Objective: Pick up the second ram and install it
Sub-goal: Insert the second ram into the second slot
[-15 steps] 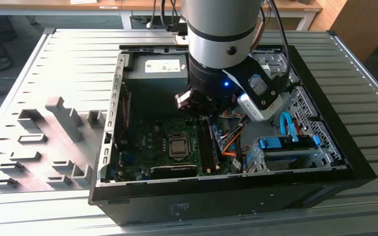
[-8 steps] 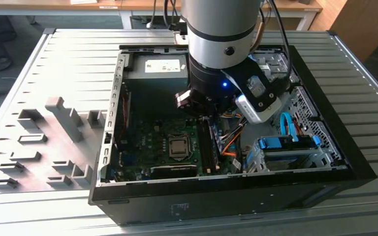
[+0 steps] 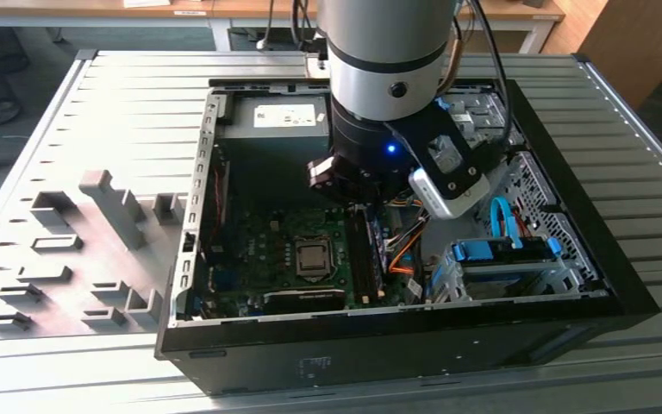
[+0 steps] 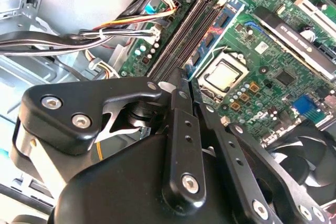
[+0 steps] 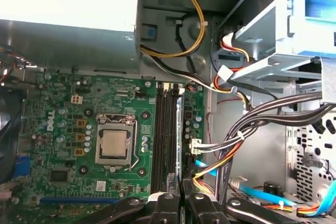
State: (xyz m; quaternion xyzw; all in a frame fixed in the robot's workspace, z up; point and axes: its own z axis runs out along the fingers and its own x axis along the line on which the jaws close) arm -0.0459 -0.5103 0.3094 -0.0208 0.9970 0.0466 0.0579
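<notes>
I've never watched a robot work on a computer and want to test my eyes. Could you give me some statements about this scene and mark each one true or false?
1. The computer case lies open on a slatted metal table. True.
2. A cooler sits on top of the processor. False: its metal top is bare.
3. The arm's fingers are down inside the case, at the memory slots. True.
4. The second ram lies flat on the table outside the case. False: it stands on edge along the slots beside the processor, and the fingers appear closed on its near end.
</notes>
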